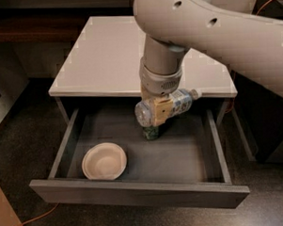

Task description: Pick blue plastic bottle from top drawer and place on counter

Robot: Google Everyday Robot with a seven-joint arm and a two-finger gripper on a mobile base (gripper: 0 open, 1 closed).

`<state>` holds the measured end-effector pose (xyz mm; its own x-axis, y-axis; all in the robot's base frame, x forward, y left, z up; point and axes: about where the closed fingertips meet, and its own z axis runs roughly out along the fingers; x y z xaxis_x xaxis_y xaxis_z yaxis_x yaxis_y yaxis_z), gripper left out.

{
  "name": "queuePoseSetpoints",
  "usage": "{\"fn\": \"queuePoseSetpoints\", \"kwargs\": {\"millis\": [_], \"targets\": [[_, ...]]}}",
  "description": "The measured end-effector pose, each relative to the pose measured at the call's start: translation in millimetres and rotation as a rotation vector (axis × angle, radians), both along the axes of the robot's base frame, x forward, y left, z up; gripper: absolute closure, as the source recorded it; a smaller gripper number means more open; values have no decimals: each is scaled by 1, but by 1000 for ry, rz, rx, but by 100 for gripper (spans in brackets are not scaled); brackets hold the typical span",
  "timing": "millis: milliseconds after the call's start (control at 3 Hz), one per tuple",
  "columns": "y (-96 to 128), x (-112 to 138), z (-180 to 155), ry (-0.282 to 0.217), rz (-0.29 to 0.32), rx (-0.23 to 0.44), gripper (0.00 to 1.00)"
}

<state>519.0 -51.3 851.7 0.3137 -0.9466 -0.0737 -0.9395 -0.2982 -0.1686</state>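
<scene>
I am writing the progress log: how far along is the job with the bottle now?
Done: the top drawer is open and the gripper is shut on the blue plastic bottle. In hand: the bottle hangs sideways above the drawer floor. Left: setting it on the counter.

Single view: high and near, angled down over top drawer [135,193] and counter [106,55] — gripper [159,111] mid-frame, clasping blue plastic bottle [182,100].
</scene>
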Motion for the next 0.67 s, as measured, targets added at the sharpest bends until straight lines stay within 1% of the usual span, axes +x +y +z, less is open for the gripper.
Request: {"fn": "queuePoseSetpoints", "kwargs": {"millis": [333, 667], "targets": [[1, 35, 12, -26, 14, -19, 100], [2, 76, 21, -40, 19, -24, 100]]}}
